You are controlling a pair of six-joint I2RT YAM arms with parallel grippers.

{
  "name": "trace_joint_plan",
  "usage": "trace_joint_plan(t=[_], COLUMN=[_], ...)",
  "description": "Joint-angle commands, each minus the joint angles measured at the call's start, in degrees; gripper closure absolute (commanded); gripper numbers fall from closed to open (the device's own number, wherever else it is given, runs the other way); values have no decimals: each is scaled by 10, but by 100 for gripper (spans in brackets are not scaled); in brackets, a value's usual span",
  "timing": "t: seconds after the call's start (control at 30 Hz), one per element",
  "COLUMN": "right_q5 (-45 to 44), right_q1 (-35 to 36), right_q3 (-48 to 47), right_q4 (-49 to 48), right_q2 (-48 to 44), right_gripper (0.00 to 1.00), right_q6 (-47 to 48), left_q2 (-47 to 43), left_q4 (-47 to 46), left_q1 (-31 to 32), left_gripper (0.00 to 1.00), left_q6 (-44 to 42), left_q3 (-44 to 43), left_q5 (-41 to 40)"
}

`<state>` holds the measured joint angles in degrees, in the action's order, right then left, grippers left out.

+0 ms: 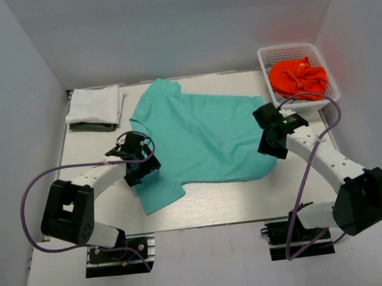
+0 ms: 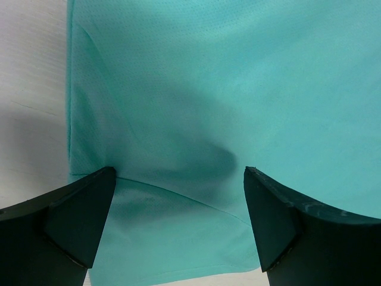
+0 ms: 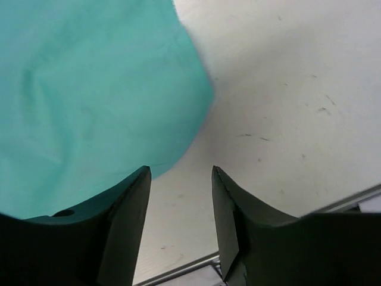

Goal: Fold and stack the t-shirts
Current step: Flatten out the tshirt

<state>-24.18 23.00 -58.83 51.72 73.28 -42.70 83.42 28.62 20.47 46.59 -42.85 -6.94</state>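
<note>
Bending inward over teal t-shirt (image 1: 204,135) edges: left gripper (image 2: 178,171) wide, right gripper (image 3: 180,171) half-spread

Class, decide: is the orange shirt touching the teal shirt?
Apart. The top view shows the orange shirt inside the basket, whose wall stands between it and the teal shirt spread on the table.
</note>
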Motion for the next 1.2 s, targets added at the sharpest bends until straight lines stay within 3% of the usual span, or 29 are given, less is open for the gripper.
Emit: trace_joint_plan(t=[0.0, 0.1, 0.3, 0.5, 0.8, 0.93, 1.17], right_q5=[-55, -55, 7, 9, 46, 86, 158], right_q1=[-1, -2, -6, -16, -40, -43, -44], right_q3=[-1, -5, 55, 86, 168, 208, 251], right_q4=[54, 29, -70, -93, -139, -150, -200], right_q2=[3, -12, -41, -20, -81, -103, -110], right_gripper=[48, 46, 32, 32, 35, 35, 36], right_q6=[-25, -16, 46, 36, 18, 17, 15], left_q2=[44, 38, 25, -67, -235, -256, -238], left_q4=[35, 41, 59, 107, 230, 311, 291], left_q1=[-2, -2, -2, -2, -2, -2, 4], left_gripper=[0, 0, 0, 0, 0, 0, 0], left_q6=[7, 7, 7, 17, 70, 79, 100], left_q3=[34, 34, 39, 34, 21, 21, 79], left_q5=[-11, -17, -17, -33, -14, 3, 74])
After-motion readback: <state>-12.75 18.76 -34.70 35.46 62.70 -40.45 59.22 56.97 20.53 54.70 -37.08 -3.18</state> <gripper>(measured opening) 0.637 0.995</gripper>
